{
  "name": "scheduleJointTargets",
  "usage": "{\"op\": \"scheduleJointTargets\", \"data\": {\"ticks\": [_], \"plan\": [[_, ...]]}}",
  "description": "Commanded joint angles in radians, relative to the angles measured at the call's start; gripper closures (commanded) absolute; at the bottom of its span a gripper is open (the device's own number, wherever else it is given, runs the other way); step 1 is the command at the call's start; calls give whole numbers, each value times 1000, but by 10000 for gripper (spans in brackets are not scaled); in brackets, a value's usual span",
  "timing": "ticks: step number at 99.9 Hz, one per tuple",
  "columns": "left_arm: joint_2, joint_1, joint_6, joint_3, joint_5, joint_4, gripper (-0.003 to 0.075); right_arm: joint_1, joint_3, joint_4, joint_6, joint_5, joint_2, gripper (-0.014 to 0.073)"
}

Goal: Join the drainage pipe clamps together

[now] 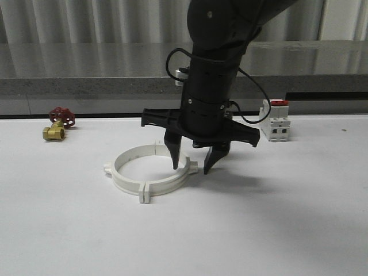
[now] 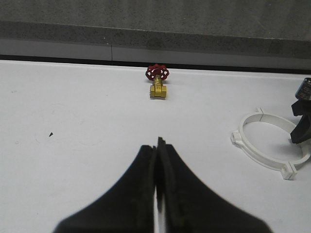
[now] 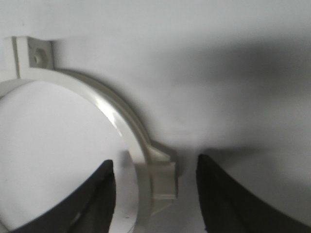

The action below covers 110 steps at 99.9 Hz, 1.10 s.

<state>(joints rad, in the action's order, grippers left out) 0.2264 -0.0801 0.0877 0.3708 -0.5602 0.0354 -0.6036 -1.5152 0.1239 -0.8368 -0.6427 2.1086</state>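
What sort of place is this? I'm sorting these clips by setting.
Probably a lab or test bench, not a home: a bare white table beneath a grey counter ledge, holding loose hardware samples, namely the drainage pipe clamps, a brass valve and a breaker.

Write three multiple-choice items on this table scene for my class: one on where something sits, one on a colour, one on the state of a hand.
1. Where is the brass valve?
A. Far left of the table
B. Inside the ring
C. On the breaker

2. What colour is the breaker's switch?
A. Blue
B. Red
C. Green

3. How is the right hand?
A. Shut on the valve
B. Shut, holding nothing
C. Open, straddling the drainage pipe clamps

Answers: 1 A, it lies far left near the table's back edge. 2 B, a red cap tops it. 3 C, one finger is inside the ring wall, one outside.
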Motion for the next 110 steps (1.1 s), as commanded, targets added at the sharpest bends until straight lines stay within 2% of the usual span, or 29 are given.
{"op": "scheduleJointTargets", "data": {"ticks": [1,16,39,60,77,110], "plan": [[12,0,2,24,78,3,741,-3,-31,6,-3,25,-59,176],[12,0,2,24,78,3,741,-3,-31,6,12,34,-79,175],[12,0,2,24,78,3,741,2,-31,18,199,29,-167,175],[12,0,2,24,78,3,741,35,5,130,248,-4,-297,175],[12,0,2,24,78,3,741,120,144,212,253,-4,-461,175],[12,0,2,24,78,3,741,310,505,226,307,30,-875,177]]}}
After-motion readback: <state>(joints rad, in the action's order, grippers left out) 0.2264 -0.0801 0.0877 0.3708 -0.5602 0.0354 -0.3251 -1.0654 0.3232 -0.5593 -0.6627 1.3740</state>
